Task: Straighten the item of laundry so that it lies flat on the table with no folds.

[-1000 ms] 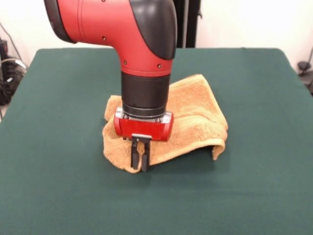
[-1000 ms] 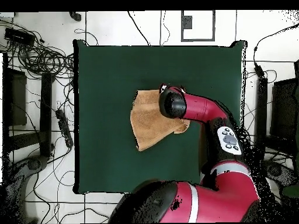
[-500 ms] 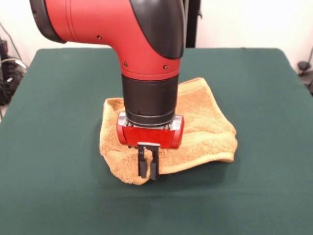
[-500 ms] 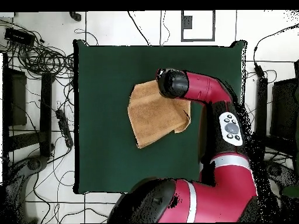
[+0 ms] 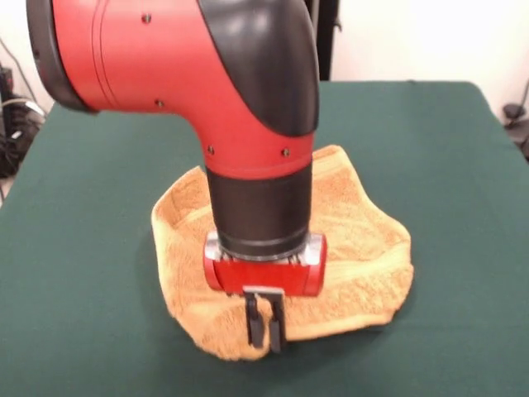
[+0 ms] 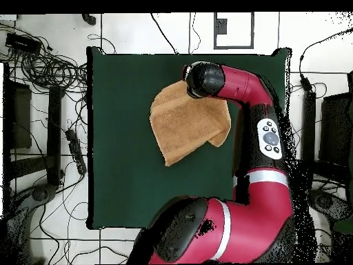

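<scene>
While the black two-fingered pincer (image 5: 265, 325) pinches its near edge, the orange-tan terry-cloth towel (image 5: 364, 248) lies rumpled on the dark green table (image 5: 463, 165).

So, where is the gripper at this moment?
In the front view the gripper is low in the middle of the picture, at the near edge of the towel, with its fingers closed on that edge.
</scene>
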Action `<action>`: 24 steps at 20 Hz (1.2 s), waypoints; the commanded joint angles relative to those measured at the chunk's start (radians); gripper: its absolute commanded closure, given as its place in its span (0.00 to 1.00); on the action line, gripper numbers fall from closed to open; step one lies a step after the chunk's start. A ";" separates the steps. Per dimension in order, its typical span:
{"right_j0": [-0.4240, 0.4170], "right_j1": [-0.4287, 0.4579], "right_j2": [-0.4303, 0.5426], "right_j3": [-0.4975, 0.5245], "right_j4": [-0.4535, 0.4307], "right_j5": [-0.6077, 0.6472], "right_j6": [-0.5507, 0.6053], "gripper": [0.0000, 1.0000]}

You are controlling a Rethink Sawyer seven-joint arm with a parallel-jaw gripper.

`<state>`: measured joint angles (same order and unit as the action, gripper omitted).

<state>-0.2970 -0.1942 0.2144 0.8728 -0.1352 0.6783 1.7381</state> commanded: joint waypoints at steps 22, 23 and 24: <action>-0.028 0.066 0.185 0.077 -0.151 -0.300 -0.082 0.00; -0.026 0.067 0.183 0.073 -0.153 -0.297 -0.082 0.00; -0.023 0.067 0.181 0.069 -0.156 -0.294 -0.083 0.00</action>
<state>-0.3218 -0.1055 0.2800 0.8236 -0.2604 0.3925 1.7360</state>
